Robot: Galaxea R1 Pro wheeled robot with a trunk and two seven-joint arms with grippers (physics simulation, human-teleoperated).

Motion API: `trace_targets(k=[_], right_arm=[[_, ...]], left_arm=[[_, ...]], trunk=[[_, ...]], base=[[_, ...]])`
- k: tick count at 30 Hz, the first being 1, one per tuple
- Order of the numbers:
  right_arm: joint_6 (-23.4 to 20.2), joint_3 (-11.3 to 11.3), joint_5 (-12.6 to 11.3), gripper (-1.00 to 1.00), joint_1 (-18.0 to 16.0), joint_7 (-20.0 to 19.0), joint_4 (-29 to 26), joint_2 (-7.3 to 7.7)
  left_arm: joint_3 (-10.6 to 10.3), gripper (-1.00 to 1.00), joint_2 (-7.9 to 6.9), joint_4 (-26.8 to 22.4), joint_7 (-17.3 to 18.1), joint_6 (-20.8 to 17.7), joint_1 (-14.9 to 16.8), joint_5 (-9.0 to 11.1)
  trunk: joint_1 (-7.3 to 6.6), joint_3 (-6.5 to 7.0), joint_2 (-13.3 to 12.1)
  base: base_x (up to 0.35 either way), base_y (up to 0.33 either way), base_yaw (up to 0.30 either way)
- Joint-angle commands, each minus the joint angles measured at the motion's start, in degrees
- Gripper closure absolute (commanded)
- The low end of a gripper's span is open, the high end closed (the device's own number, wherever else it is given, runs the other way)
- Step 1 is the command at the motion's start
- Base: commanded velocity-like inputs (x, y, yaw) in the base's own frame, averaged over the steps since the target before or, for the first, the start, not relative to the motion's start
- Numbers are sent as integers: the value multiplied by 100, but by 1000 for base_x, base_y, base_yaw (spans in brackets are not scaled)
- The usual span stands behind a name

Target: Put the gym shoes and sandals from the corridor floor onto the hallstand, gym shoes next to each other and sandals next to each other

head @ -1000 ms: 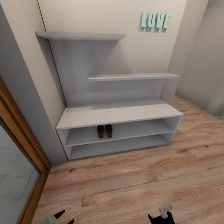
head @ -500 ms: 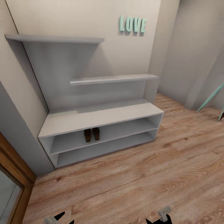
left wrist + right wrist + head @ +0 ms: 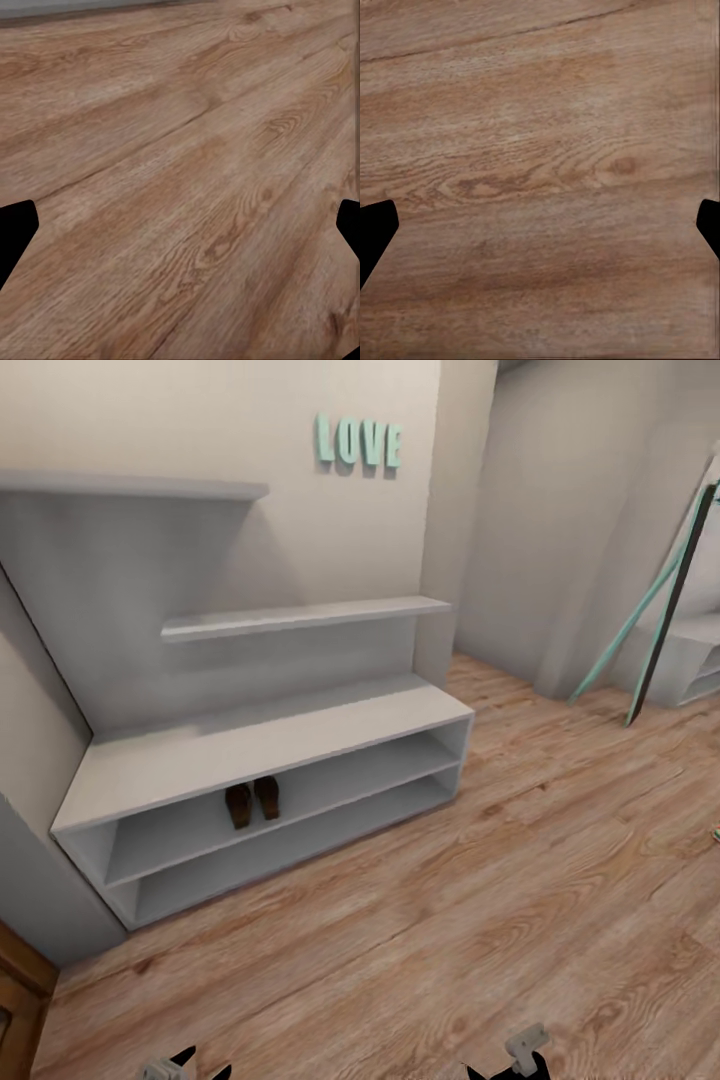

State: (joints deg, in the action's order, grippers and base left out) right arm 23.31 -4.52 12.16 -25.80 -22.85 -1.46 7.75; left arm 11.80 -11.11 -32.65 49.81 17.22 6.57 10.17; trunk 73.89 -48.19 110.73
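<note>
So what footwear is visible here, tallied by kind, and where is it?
Sandals: 2, side by side on the upper open tier of the hallstand
Gym shoes: 0 visible
Total: 2

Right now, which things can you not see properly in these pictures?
- The two sandals, head view: too small to show detail; the bench top shades the hallstand shelf.
- Left gripper and right gripper, head view: cut off by the bottom edge.
- Teal item on the corridor floor: cut by the right edge, unidentifiable.
</note>
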Motion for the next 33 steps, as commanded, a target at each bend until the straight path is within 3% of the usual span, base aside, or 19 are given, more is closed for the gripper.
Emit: trace_targets(k=[1, 33], right_arm=[[16, -49, 50, -100, -5, -18, 5, 0], [16, -49, 50, -100, -4, -1, -4, -1]], left_arm=[[8, -100, 1, 8, 24, 9, 2, 20], [12, -100, 30, 31, -3, 10, 2, 20]], trunk=[[-1, -5, 2], [-1, -5, 2]], base=[[0, 0, -293], [0, 0, -295]])
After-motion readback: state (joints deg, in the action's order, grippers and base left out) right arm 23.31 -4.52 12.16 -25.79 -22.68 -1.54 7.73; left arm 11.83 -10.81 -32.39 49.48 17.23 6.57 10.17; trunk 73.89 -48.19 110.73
